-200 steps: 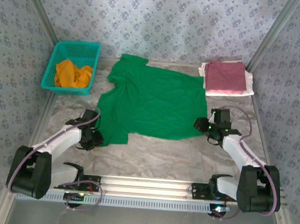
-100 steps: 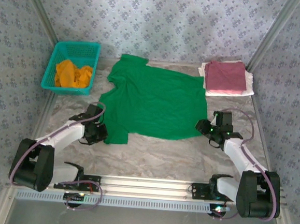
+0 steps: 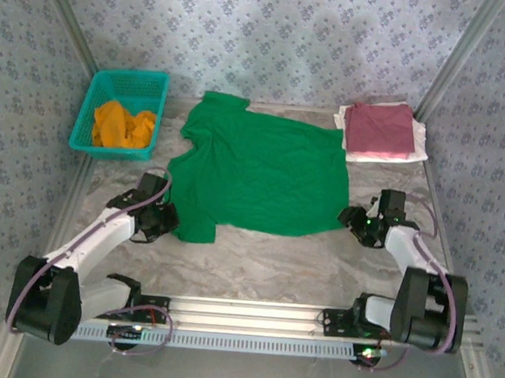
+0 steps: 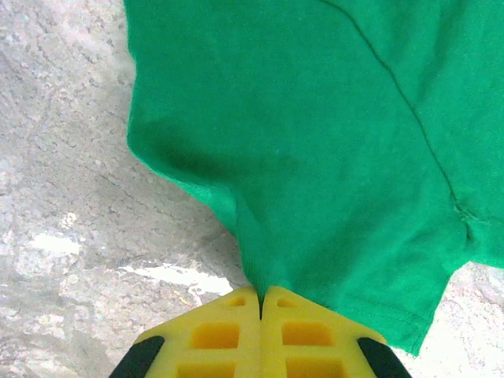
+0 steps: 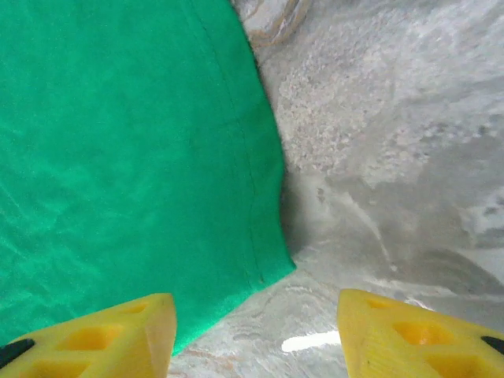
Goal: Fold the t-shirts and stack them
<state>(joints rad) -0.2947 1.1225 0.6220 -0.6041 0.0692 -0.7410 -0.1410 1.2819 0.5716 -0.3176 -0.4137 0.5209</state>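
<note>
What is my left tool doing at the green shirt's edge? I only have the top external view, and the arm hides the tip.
Observer: In the left wrist view, the left tool is shut, and its yellow fingers pinch the green t-shirt at its edge.
Operator: And the right tool?
Observer: In the right wrist view, the right tool is open. The shirt's corner lies loose just ahead of it on the grey marbled table.
</note>
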